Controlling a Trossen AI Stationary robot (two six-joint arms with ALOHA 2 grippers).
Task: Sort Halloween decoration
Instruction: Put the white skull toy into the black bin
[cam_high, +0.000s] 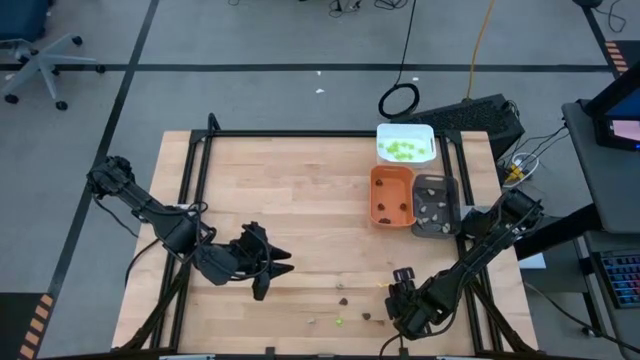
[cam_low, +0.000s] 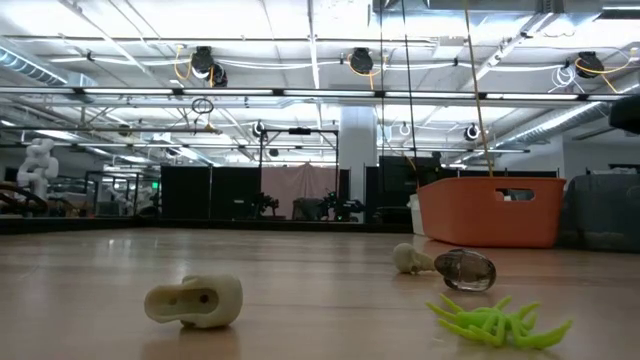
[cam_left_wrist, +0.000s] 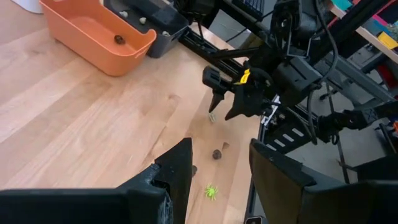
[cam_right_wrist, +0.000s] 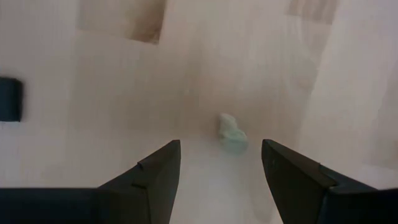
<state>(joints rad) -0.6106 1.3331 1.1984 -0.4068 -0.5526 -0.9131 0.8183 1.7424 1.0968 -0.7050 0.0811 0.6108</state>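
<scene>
**Right gripper poised over a pale piece near the table's lower edge**

The right gripper (cam_high: 402, 298) stands low in the high view, right of centre, its jaws partly open with nothing between them. In its wrist view a small pale beige-grey decoration piece (cam_right_wrist: 232, 133) lies on the wood between and just beyond the two fingers, untouched, its long axis running roughly up the frame. The left gripper (cam_high: 272, 270) hovers at lower centre-left of the high view, jaws partly apart and holding nothing.

Loose Halloween pieces are scattered along the lower middle of the high view. In the low view a pale beige-grey bone-shaped piece (cam_low: 195, 301) lies at lower left, long axis across the frame; a dark brown rounded piece (cam_low: 466, 269) lies right of centre, touching a second pale piece (cam_low: 411, 259) on its left; a lime-green spider (cam_low: 495, 321) sprawls flat at lower right, legs splayed.

At upper right of the high view sit a white rectangular tray (cam_high: 381, 134) holding green pieces, an orange plastic tray (cam_high: 376, 190) with dark pieces, and a grey tray (cam_high: 455, 205) with pale ones, the last two side by side.

The table (cam_high: 280, 190) is pale butcher-block wood in a black frame. Beyond it lie a grey floor with dark tape lines, cables and an office chair (cam_high: 30, 60) at upper left; the low view shows a hall with ceiling trusses and lights.
</scene>
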